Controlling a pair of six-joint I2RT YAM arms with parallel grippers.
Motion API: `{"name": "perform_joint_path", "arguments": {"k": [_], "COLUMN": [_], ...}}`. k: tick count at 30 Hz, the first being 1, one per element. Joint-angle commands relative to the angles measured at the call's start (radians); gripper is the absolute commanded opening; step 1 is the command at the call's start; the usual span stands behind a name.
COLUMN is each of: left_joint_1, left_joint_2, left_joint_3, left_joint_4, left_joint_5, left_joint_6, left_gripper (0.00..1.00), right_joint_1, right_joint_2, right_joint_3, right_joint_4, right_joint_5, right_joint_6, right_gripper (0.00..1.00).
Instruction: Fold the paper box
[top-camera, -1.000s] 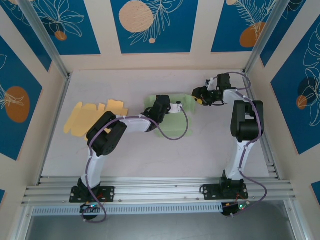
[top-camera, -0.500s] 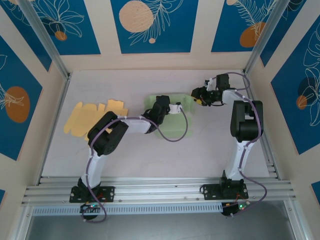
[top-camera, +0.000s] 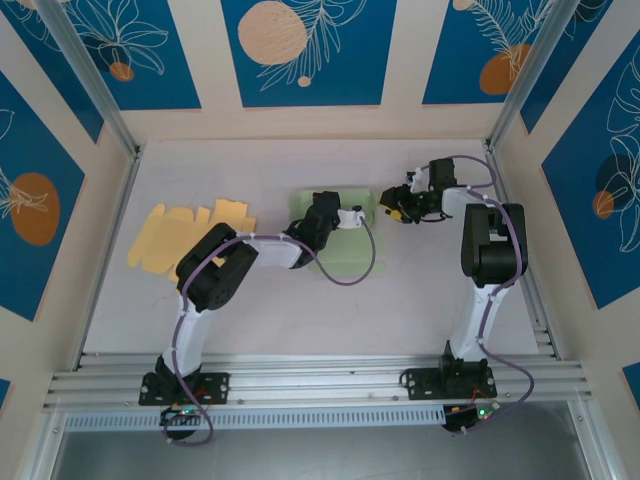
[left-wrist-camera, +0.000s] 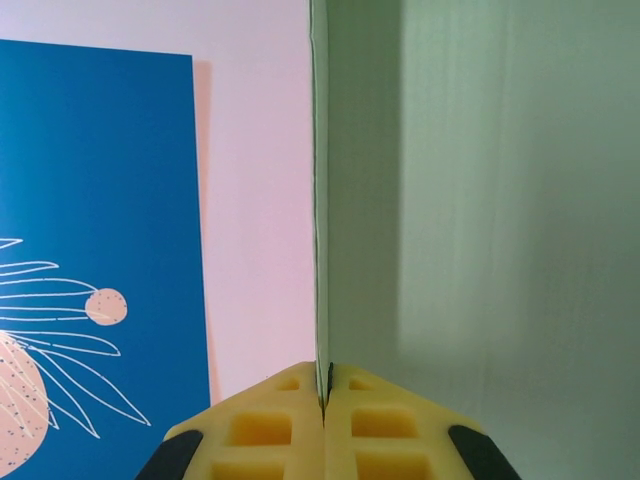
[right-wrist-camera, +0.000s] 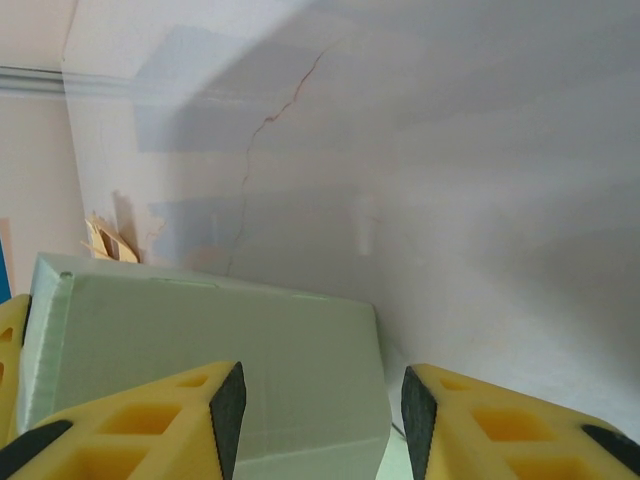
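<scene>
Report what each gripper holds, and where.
Left gripper pinches the green paper box by a thin panel edge. Right gripper is open, holding nothing.

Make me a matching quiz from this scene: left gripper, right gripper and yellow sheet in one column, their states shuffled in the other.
Column one:
1. left gripper
2. right gripper
3. yellow sheet

Column two:
A. lying flat, off to the left
B. shut on an edge of the green box
C. open

Pairs: 1-B, 2-C, 3-A
</scene>
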Motion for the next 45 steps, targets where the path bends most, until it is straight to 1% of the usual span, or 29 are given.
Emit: {"name": "perform_joint_path", "arguments": {"k": [1, 8, 17, 21, 24, 28, 38, 45], "left_joint_1": [-0.010, -0.009, -0.009, -0.007, -0.004, -0.002, -0.002, -0.001], "left_joint_2": [0.030, 0.030, 0.035, 0.039, 0.036, 0.034, 0.039, 0.032], "left_joint_3": [-0.021, -0.041, -0.043, -0.042, -0.045, -0.051, -0.054, -0.064], "left_joint_4": [0.047, 0.078, 0.073, 0.072, 0.073, 0.071, 0.074, 0.081], "left_joint_5": [-0.006, -0.010, -0.009, -0.006, -0.001, 0.011, 0.023, 0.033], "left_joint_6": [0.032, 0.056, 0.045, 0.043, 0.036, 0.035, 0.028, 0.033], "left_gripper": [0.00, 0.00, 0.00, 0.00, 0.00, 0.00, 0.00, 0.00], "right_joint_1": [0.024, 0.040, 0.043, 0.049, 0.053, 0.058, 0.106, 0.149], "right_joint_2": [-0.056, -0.083, -0.107, -0.127, -0.158, -0.175, -0.120, -0.114], "right_joint_3": [-0.022, -0.048, -0.086, -0.116, -0.160, -0.190, -0.132, -0.108], "right_joint_4": [0.003, 0.007, 0.008, 0.011, 0.039, 0.069, 0.075, 0.062], "right_joint_5": [-0.020, 0.000, 0.018, 0.056, 0.082, 0.079, 0.102, 0.215], "right_joint_6": [-0.029, -0.034, -0.051, -0.063, -0.060, -0.063, -0.111, -0.136], "right_gripper": [0.48, 0.48, 0.48, 0.48, 0.48, 0.48, 0.49, 0.55]}}
